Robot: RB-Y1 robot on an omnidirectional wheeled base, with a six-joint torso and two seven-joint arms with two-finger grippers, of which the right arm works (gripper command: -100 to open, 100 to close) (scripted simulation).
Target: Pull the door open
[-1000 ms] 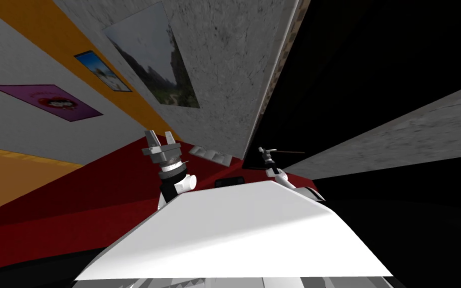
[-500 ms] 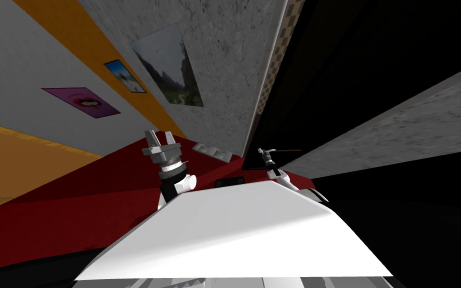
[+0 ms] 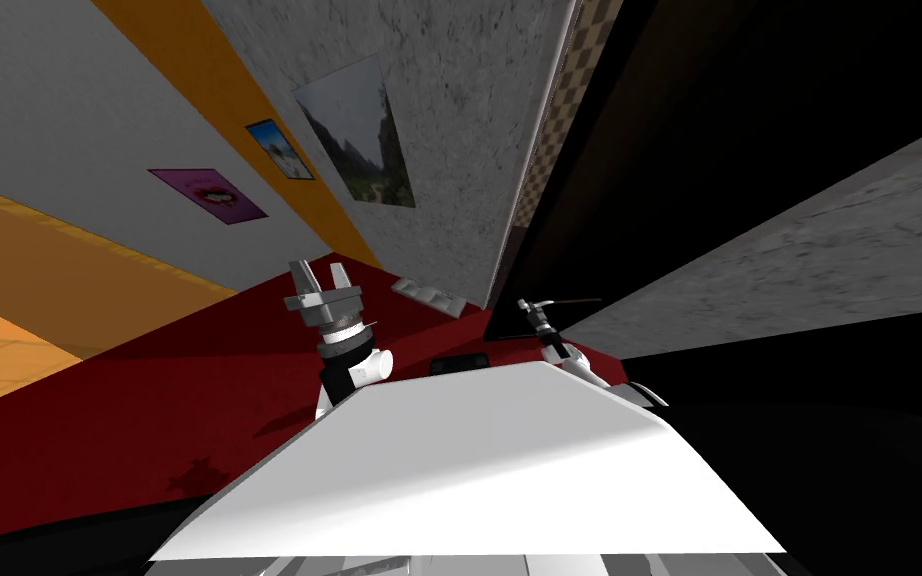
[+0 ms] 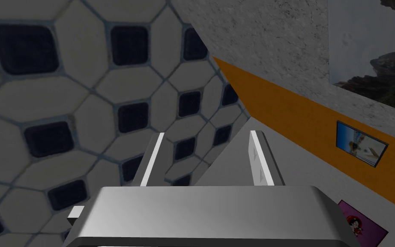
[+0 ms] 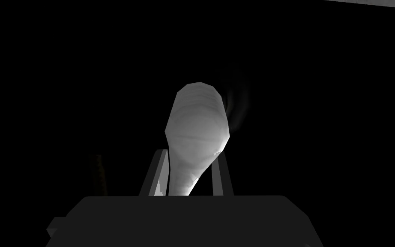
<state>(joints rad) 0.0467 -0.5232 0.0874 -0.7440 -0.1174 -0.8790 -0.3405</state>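
Grey door handle [image 5: 197,124] sits clamped in right end effector [image 5: 190,156].

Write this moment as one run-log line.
right gripper: shut on grey handle | left gripper: open, holding nothing | stage: handle grasped

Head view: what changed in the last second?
I swung, it seems leftward, so the wall pictures slid right across the view. The right tool stayed shut on the pale handle; the left tool stayed open and raised.
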